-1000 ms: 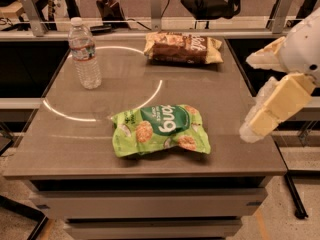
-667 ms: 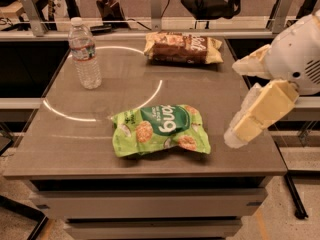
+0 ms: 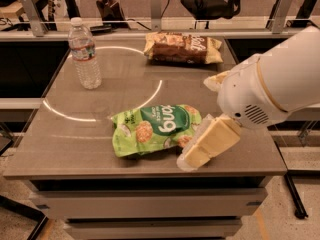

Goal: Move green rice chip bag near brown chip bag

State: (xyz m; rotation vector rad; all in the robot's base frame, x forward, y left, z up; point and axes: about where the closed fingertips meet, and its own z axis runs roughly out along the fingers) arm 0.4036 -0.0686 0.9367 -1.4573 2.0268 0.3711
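The green rice chip bag [image 3: 157, 129] lies flat on the grey table [image 3: 100, 139], near its front middle. The brown chip bag [image 3: 182, 48] lies at the far edge, right of centre, well apart from the green bag. My gripper [image 3: 196, 124] comes in from the right on a white arm [image 3: 272, 86]. Its two cream fingers stand apart, so it is open and holds nothing. The lower finger [image 3: 207, 145] hangs well above the table just at the green bag's right end. The upper finger [image 3: 214, 80] is half hidden behind the wrist.
A clear water bottle [image 3: 84, 53] with a white cap stands at the far left of the table. A pale ring is marked on the tabletop. Black chairs and metal rails stand behind the table. The table's front edge is close below the green bag.
My gripper has moved left and down from beyond the table's right edge to the right end of the green bag. The bags and the bottle have not moved.
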